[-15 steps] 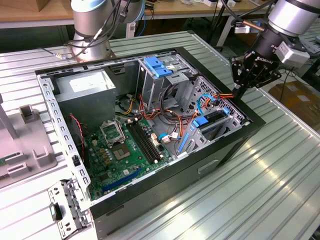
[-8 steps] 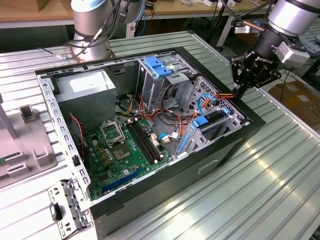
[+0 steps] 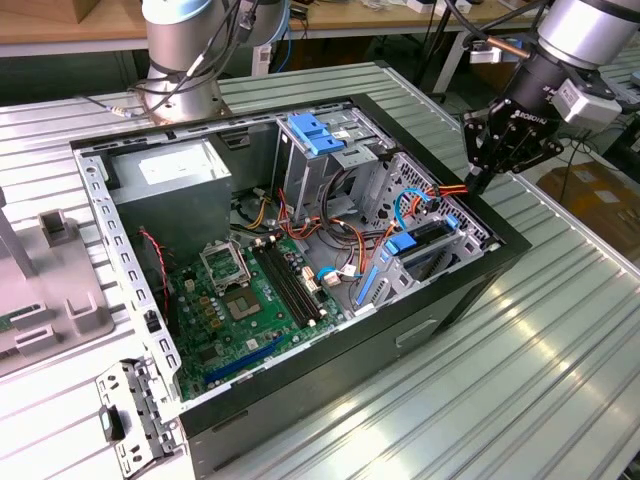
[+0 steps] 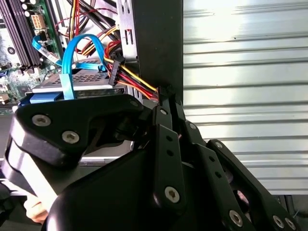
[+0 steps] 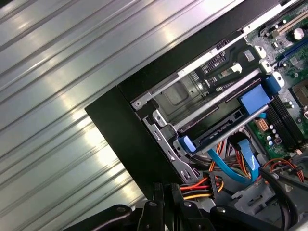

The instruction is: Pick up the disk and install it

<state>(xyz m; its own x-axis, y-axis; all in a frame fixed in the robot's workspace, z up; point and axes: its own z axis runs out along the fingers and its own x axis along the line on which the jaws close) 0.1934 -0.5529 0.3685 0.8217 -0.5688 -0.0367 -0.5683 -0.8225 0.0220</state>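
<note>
Ribbed aluminium tabletop (image 3: pixel 560 330) carried an open black desktop computer case (image 3: pixel 300 250), with a green motherboard (image 3: pixel 245 305) at centre-left of the exterior view. The flat silver hard drive with blue side rails, the disk (image 3: pixel 432 243), sat inside the grey metal drive cage (image 3: pixel 420 265) at centre-right, beside blue ribbon cables (image 4: pixel 72 67). The black robotic gripper (image 3: pixel 487 175) hovered at upper right, above the case's edge; its fingers were drawn close together, holding the red, yellow and orange power cable.
</note>
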